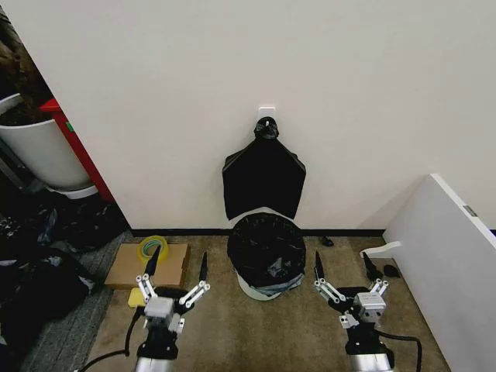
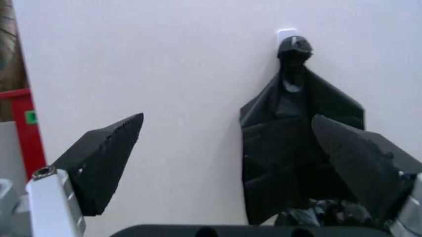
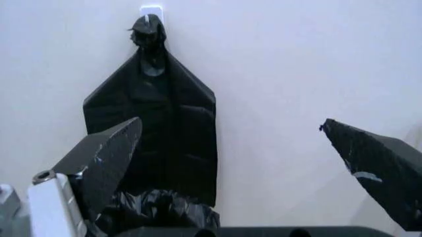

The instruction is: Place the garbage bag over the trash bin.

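by the wall, bag (image 1: 267, 248) looks only loosely over the bin (image 1: 265, 291), so with left gripper (image 1: 177, 271) and right gripper (image 1: 346, 272) both open and empty, it could slip off.

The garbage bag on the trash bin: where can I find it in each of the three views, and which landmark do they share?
Head view: the garbage bag sits lower centre, covering the trash bin, between both grippers.
Left wrist view: a crinkled piece by the bottom edge, right of centre.
Right wrist view: a crinkled mass at the bottom, left of centre.
Shared landmark: the flat black bundle hanging on the wall.
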You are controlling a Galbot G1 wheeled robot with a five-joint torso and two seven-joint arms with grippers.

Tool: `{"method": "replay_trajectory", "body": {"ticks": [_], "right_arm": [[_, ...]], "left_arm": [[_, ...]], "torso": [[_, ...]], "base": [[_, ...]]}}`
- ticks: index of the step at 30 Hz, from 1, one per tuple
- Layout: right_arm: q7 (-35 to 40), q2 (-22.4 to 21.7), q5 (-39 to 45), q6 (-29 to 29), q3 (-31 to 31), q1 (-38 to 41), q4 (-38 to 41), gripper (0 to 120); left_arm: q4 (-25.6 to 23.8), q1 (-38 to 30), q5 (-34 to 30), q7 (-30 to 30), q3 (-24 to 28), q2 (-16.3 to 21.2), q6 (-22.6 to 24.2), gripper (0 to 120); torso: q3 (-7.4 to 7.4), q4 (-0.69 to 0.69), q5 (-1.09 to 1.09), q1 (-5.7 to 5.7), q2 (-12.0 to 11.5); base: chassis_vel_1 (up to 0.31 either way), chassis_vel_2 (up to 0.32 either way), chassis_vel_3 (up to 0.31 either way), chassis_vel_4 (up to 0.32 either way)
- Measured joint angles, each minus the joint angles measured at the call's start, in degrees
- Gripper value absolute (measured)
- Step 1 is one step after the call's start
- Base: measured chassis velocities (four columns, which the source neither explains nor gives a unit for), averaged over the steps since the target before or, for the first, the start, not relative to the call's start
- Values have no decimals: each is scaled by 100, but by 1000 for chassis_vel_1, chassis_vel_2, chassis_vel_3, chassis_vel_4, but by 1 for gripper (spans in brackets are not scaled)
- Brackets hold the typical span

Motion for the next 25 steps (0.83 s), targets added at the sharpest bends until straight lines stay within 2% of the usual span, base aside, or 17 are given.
{"method": "replay_trajectory", "body": {"ticks": [25], "right_arm": [[66,-38,-16,-154,-133,-64,29,100]], "left_arm": [[-129,251,135,-283,167,-313,198,100]], "torso": [[0,0,0,1,0]], "base": [[0,0,0,0]]}}
